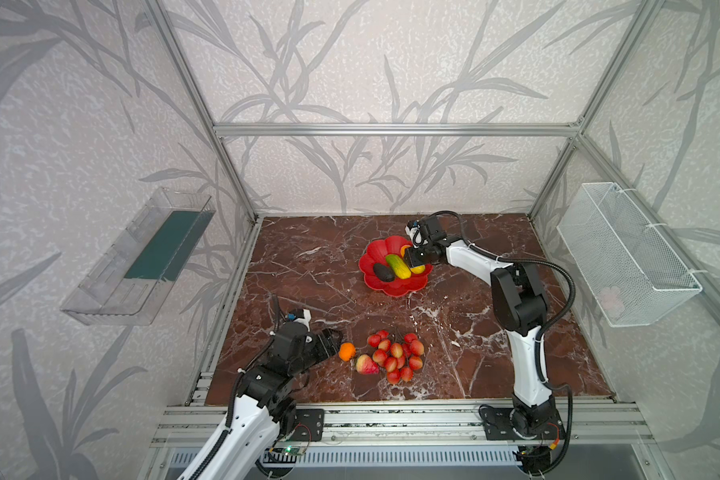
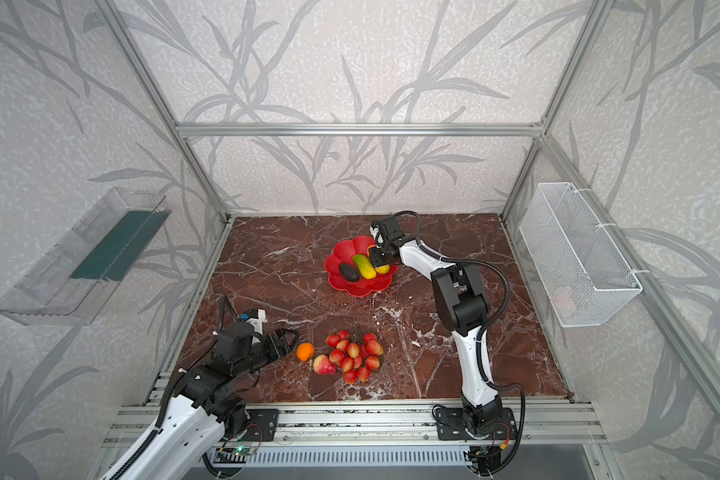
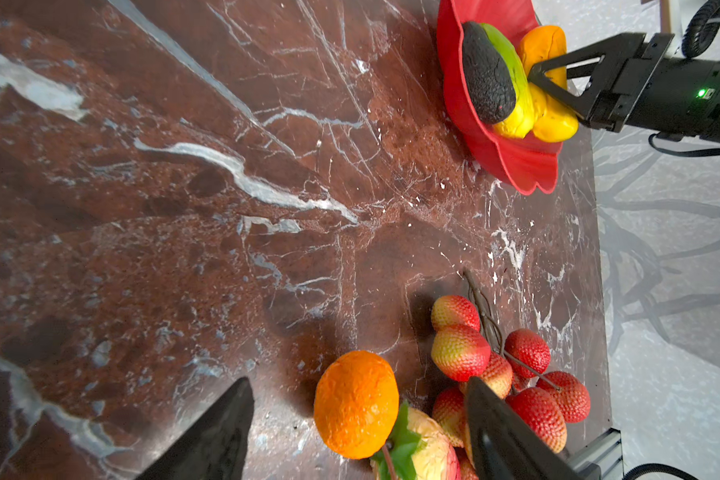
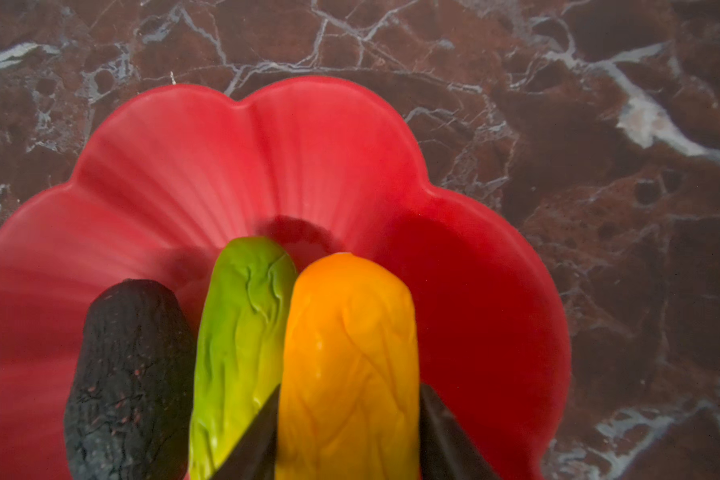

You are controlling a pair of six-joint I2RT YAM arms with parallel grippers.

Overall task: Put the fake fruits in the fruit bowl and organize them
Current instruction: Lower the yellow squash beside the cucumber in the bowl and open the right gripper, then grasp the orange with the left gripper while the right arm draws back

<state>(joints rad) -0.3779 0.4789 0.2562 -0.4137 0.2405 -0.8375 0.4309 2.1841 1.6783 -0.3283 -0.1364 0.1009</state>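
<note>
The glossy red, petal-rimmed fruit bowl point(image 1: 380, 249) sits toward the back of the veined brown marble surface point(image 1: 308, 270). Side by side in it lie a rough black avocado point(image 1: 384, 272), a wrinkled green-yellow oblong point(image 1: 398, 266) and a waxy yellow-orange oblong point(image 4: 350, 353). The right end effector point(image 1: 411, 257) straddles the yellow-orange one; I cannot tell whether it clamps. The left end effector point(image 1: 336, 343), fingers apart, faces the dimpled orange ball point(image 1: 347, 351), which sits beside a pink-red peach point(image 1: 366, 365) and bumpy red berries point(image 1: 395, 355) near the front.

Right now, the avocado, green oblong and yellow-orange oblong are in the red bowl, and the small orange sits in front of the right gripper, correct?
Wrong gripper: the small orange sits in front of the left gripper, seen in both top views. Rest stands.
</note>
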